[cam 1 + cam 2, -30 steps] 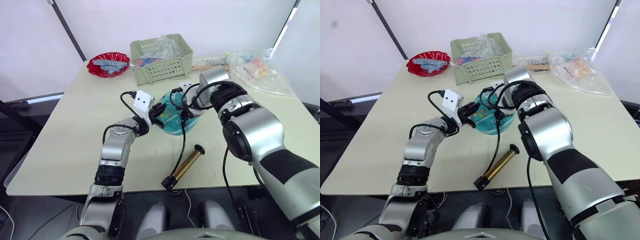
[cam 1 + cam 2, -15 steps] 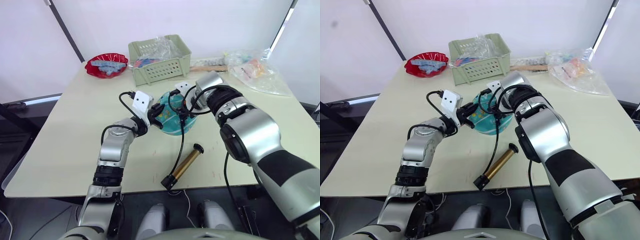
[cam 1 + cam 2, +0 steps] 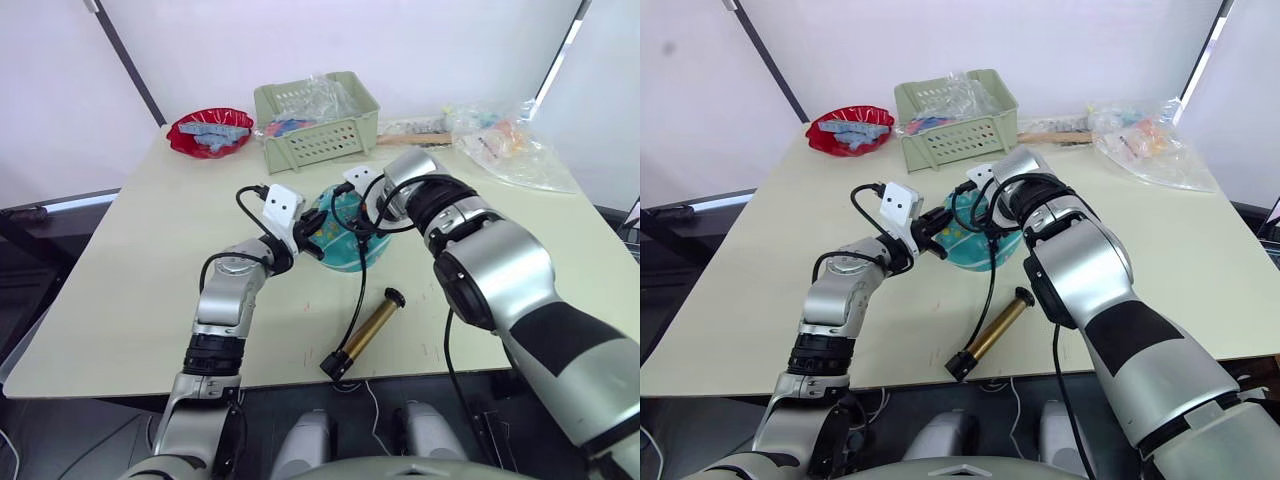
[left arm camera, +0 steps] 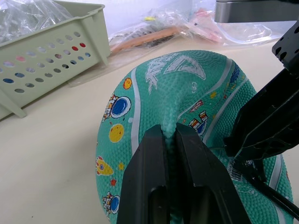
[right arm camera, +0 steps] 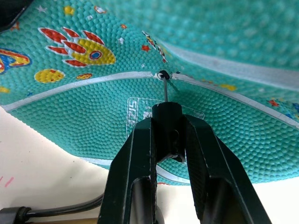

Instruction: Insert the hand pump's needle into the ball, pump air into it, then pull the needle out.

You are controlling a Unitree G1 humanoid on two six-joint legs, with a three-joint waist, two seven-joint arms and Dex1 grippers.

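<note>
The teal ball (image 3: 345, 238), partly flattened, lies mid-table. My left gripper (image 4: 169, 132) is shut on a raised fold of the ball (image 4: 187, 88) on its left side. On the ball's right side my right gripper (image 5: 167, 122) is shut on the black fitting of the needle (image 5: 164, 89). The thin needle points at the ball (image 5: 219, 51), and its tip meets the small valve hole on a white stripe. The hand pump (image 3: 368, 328) lies flat near the table's front edge with its gold barrel bare. Its black hose (image 3: 360, 280) runs up to my right gripper (image 3: 363, 212).
A pale green basket (image 3: 318, 118) holding plastic bags stands behind the ball. A red bowl (image 3: 210, 131) sits at the back left. Clear bags of small items (image 3: 510, 145) lie at the back right. The table's front edge (image 3: 150, 375) is close to the pump.
My right arm has shifted a little to the left with the needle fitting, closer against the ball. The left gripper keeps its pinch. The pump has not moved.
</note>
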